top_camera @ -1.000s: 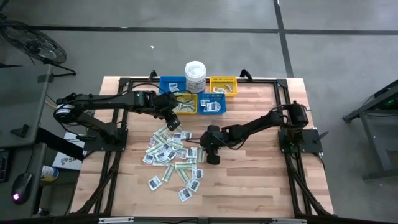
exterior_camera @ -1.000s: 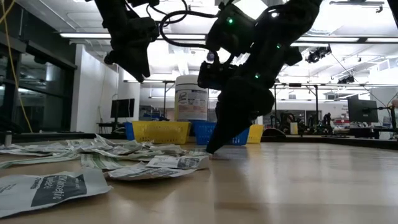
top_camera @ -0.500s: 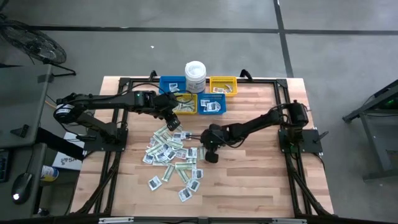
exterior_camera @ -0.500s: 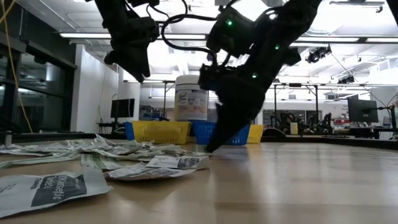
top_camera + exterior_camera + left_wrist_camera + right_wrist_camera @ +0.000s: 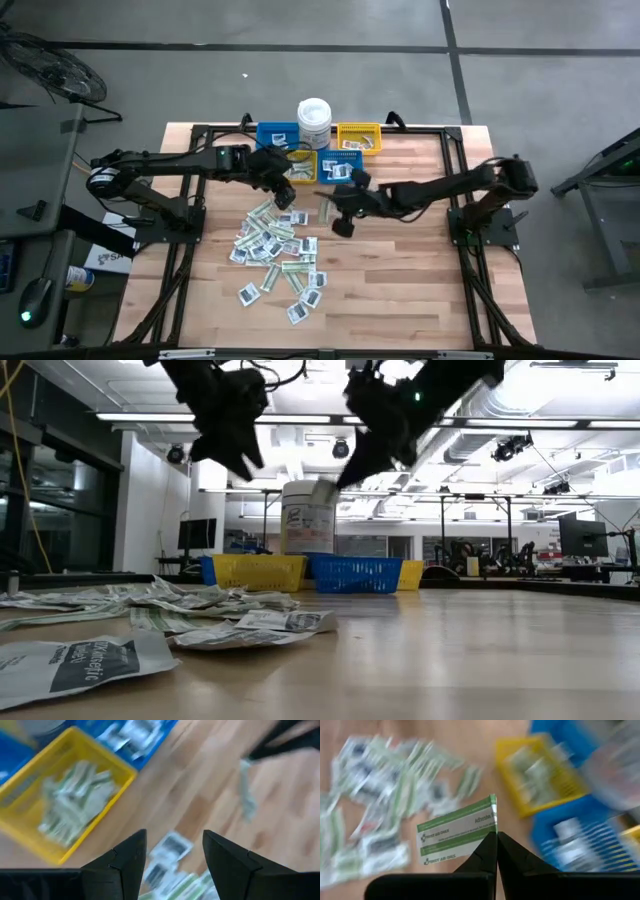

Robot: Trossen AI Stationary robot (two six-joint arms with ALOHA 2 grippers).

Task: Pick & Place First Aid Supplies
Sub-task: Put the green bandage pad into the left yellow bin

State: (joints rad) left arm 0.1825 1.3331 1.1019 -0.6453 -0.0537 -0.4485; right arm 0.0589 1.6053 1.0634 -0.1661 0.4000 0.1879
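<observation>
High view: the right gripper (image 5: 337, 210) is over the wooden surface (image 5: 400, 280), just in front of the row of bins, its fingers clenched on a green-and-white strip (image 5: 325, 211). The left gripper (image 5: 285, 193) hangs beside the near yellow bin (image 5: 302, 166), above the far edge of the scattered packets (image 5: 275, 250). A white tub (image 5: 313, 122) stands behind the bins.

Low view: both grippers are raised well off the surface; the held strip (image 5: 322, 492) hangs at the right gripper's tip in front of the tub (image 5: 307, 517).

Left wrist view: the left fingers (image 5: 132, 857) stand released and apart, holding nothing; a yellow bin (image 5: 65, 812) with green-and-white strips lies below.

Right wrist view: the right fingers (image 5: 490, 855) are pressed together on one end of the strip (image 5: 457, 836), clear of the packet pile
</observation>
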